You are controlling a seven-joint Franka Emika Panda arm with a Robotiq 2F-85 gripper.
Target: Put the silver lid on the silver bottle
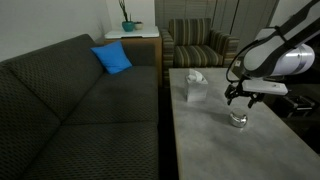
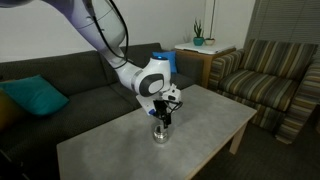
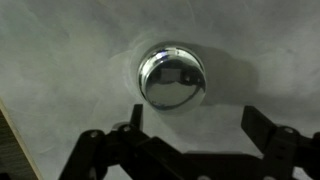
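Gripper (image 1: pixel 240 101) hangs just above the bottle (image 1: pixel 238 119) in an exterior view, pointing down. Its fingers show as two dark shapes with a clear gap between them. The bottle stands upright on the grey table (image 1: pixel 210 145), toward the right, with the tissue box (image 1: pixel 195 87) near it, to the left and farther back. Whether the lid sits on the bottle's mouth cannot be made out. The arm (image 1: pixel 285 50) is cut off at the top right corner. A dark sofa (image 1: pixel 70 100) with a blue cushion (image 1: pixel 113 58) fills the left.

In an exterior view the gripper (image 2: pixel 163 113) sits right over the bottle (image 2: pixel 160 132), whose top is partly hidden by the dark fingers, and contact cannot be judged. The bottle stands near the middle of the table (image 2: pixel 205 125). The arm (image 2: pixel 95 30) runs off the top left.

In the wrist view the two fingers (image 3: pixel 134 118) are spread wide at the bottom edge with nothing between them, so the gripper (image 3: pixel 193 115) is empty. Their lower parts are cut off by the frame. Beyond them a round shiny dome with no opening shows from above: the lid (image 3: pixel 173 76), carrying a blurred dark reflection. The bottle's body beneath it is hidden. Pale table (image 3: pixel 60 60) surrounds it.
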